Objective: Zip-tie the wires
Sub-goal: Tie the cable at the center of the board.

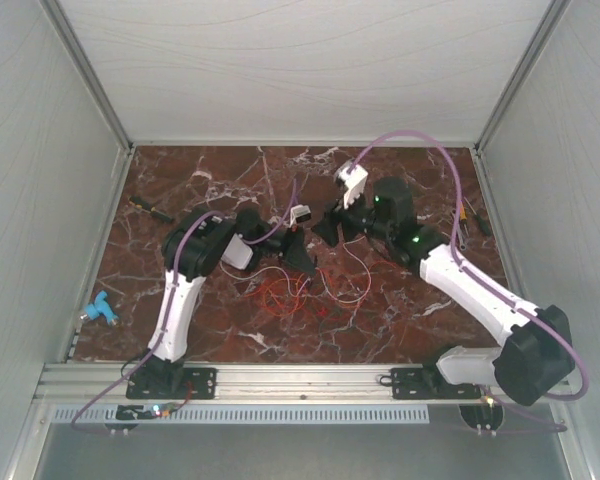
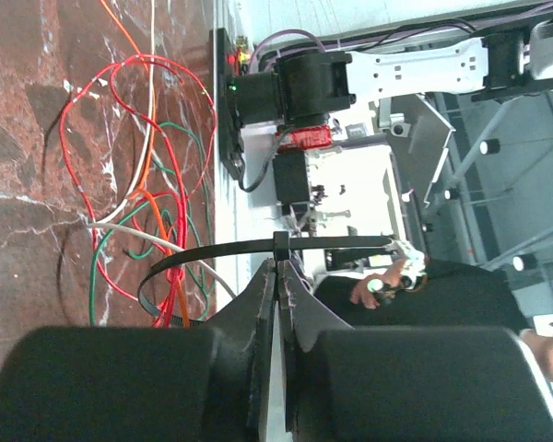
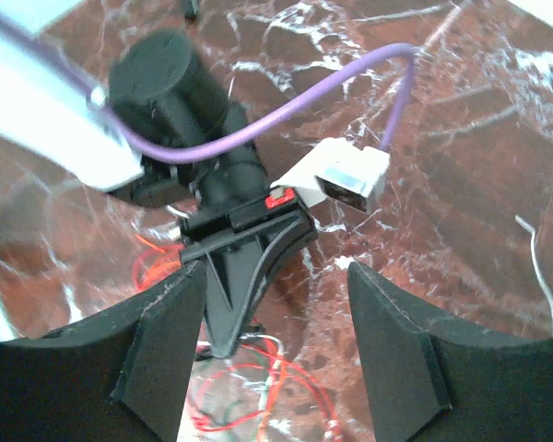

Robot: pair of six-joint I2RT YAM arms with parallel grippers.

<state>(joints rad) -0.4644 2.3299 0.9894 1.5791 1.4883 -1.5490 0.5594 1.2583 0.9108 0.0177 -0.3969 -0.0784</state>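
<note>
My left jaws are shut tight on the zip tie (image 2: 212, 250), pinching it right by its little square head. The strip is already bent into a wide, loose loop. Its thin tail pokes out through the head. My right jaws are apart with nothing between them, and they face the left jaws from close by.

The wires (image 2: 138, 138) lie in loose curls on the counter (image 1: 180, 180), near the middle and just on the near side of both jaws. Some orange and white ones seem to run through the loop. I cannot tell if the big red curls are inside it.

Here is what worries me. The tail is very thin, so my right jaws could close on air. They could also bump the left jaws and knock the loop sideways. If I pull the tail too hard, the head may slip out of the left jaws. The loop is so loose that wires could slide out before it gets tight. Then I would tie only a few of them.
</note>
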